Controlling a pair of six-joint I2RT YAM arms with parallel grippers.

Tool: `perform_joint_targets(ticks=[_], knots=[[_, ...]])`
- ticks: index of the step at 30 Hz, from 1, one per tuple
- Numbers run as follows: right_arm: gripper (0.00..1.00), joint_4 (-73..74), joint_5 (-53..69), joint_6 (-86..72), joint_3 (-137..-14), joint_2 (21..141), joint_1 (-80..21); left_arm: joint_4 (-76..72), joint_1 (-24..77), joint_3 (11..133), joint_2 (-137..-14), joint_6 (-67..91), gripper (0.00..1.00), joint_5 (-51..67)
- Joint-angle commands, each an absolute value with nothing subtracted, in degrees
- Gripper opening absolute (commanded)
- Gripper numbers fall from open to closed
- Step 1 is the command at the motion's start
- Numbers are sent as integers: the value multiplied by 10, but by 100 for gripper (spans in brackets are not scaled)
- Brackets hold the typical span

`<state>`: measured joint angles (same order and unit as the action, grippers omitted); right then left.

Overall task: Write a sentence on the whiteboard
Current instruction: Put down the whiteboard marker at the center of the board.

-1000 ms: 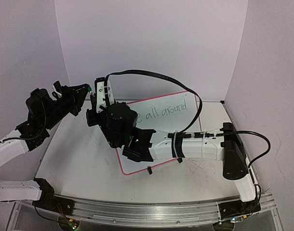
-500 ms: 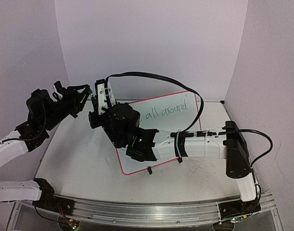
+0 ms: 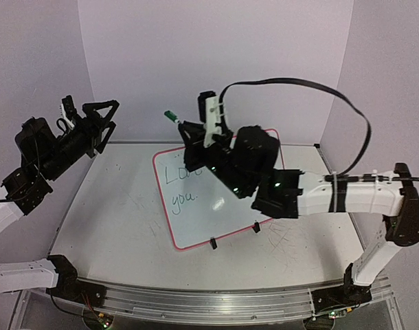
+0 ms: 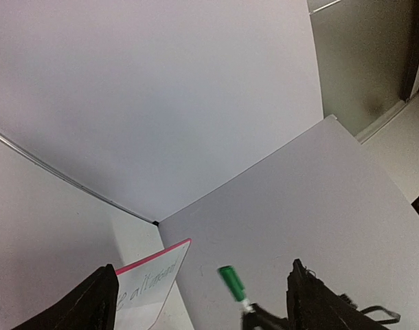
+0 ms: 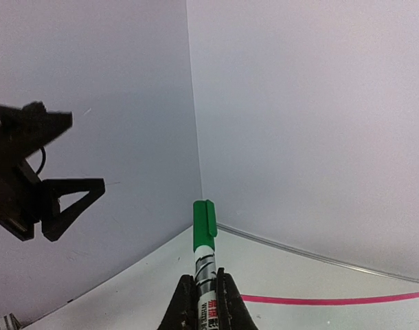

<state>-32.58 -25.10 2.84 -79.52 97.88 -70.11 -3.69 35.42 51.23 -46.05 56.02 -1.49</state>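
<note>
The whiteboard, red-rimmed with two black clips on its near edge, stands propped at a slant on the table. Part of the sentence shows in green, "Lo" above "you."; my right arm hides the rest. The left wrist view shows the board's corner with "all around". My right gripper hovers above the board's far left corner, shut on a green-capped marker, cap pointing left. My left gripper hangs in the air at the far left, open and holding nothing.
The scuffed white tabletop has grey scribble marks. Lilac walls close in the back and both sides. The right arm's black cable arcs high over the board. My left gripper's black fingers show in the right wrist view.
My left gripper has opened and drawn back to the left, away from the marker's cap. The right arm rose and swung right with the marker, uncovering the board's left part.
</note>
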Motion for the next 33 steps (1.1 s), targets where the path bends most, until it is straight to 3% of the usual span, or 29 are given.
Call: perform_joint_targets(ticks=[1,6,12,16,22,33], knots=[[0,-253,-77,-71,-738,834,-604,3,354,546,-466,502,86,-5],[0,-113,39,-112,-689,719,-479,16,354,567,-499,478,87,24],[0,6,-32,-160,-606,595,-305,15,353,580,-532,463,87,44],[0,29,11,-216,-523,547,-174,16,353,583,-538,455,87,51],[0,-17,172,-248,-413,615,-38,18,354,577,-532,456,87,58],[0,-157,239,-262,-307,748,-5,25,354,555,-514,465,87,56]])
